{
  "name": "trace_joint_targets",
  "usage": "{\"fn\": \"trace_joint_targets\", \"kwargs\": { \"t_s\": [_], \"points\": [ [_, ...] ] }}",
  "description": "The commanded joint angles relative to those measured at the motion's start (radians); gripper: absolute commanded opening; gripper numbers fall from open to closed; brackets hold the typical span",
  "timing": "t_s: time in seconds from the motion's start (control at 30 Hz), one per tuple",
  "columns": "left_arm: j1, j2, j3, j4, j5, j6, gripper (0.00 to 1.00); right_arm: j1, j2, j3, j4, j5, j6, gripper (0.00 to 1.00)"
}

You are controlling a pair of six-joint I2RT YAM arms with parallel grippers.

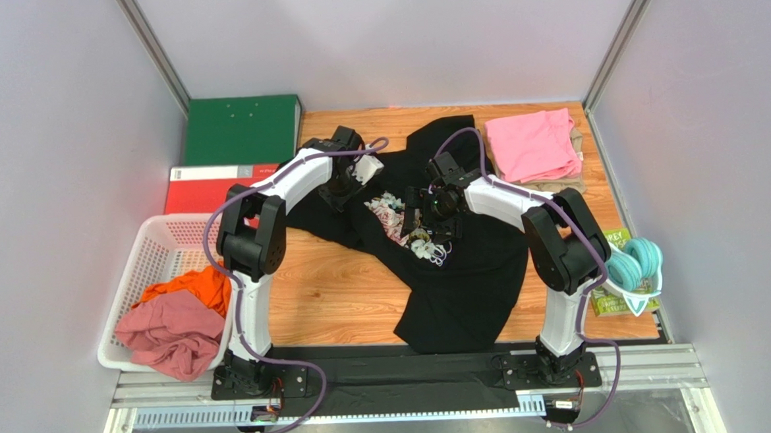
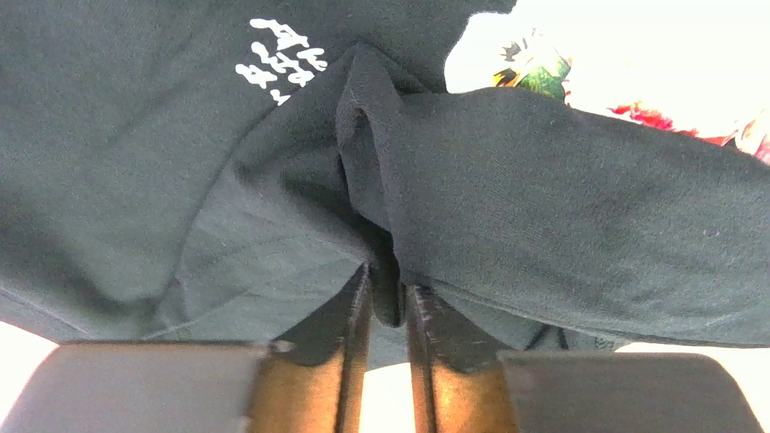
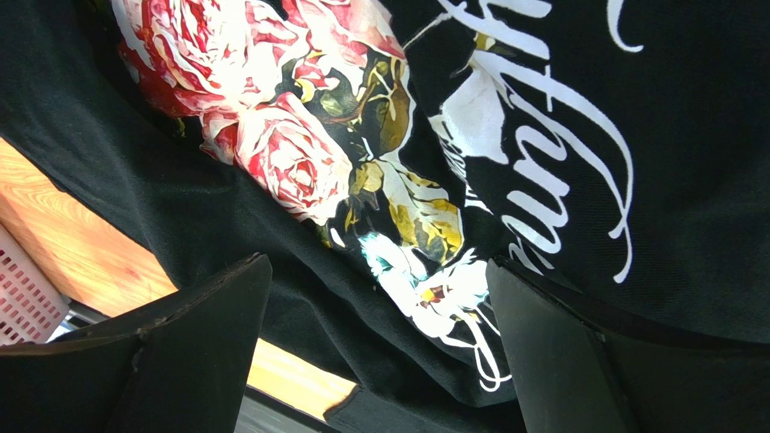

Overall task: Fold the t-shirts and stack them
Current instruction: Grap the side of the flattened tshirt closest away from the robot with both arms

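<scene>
Pale walls are surrounding a wooden table (image 1: 334,288) in the overhead view. On it, the left gripper (image 2: 387,280) is pinching a raised fold of the black shirt (image 1: 463,292); its jaws are nearly together, with the cloth between them. The right gripper (image 3: 378,263) is hanging wide open just above the rose print and is holding nothing. The black shirt is lying spread and wrinkled across the middle of the frame. A folded pink shirt (image 1: 532,144) is lying at the upper right. At the lower left, a white basket (image 1: 153,239) is holding an orange shirt (image 1: 200,286) and a dusty-rose shirt (image 1: 173,337). A green binder (image 1: 241,130) and a red binder (image 1: 209,186) are lying at the upper left.
</scene>
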Motion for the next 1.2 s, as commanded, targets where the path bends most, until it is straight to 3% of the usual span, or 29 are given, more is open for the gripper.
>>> {"fn": "trace_joint_targets", "kwargs": {
  "t_s": [0.0,0.1,0.2,0.4,0.83,1.03,1.17],
  "points": [
    [0.000,-0.004,0.034,0.017,-0.013,0.020,0.23,0.009,0.077,-0.063,0.015,0.010,0.004,1.00],
    [0.000,-0.003,0.035,0.025,-0.019,0.024,0.20,0.009,0.070,-0.069,0.020,0.010,0.004,1.00],
    [0.000,-0.004,0.038,0.027,-0.025,0.029,0.00,0.009,0.066,-0.074,0.020,0.010,0.005,1.00],
    [0.000,-0.119,0.034,-0.025,-0.037,0.060,0.00,0.009,0.043,-0.077,0.011,0.015,-0.008,1.00],
    [0.011,-0.749,-0.161,-0.349,-0.015,0.175,0.00,0.009,-0.075,-0.100,-0.057,0.057,-0.035,1.00],
    [0.017,-0.819,-0.342,-0.300,-0.067,0.173,0.00,0.032,-0.302,-0.176,-0.226,0.239,-0.018,1.00],
    [0.017,-0.822,-0.432,-0.254,-0.044,0.150,0.00,0.097,-0.610,-0.268,-0.350,0.340,0.065,1.00]
  ]
}}
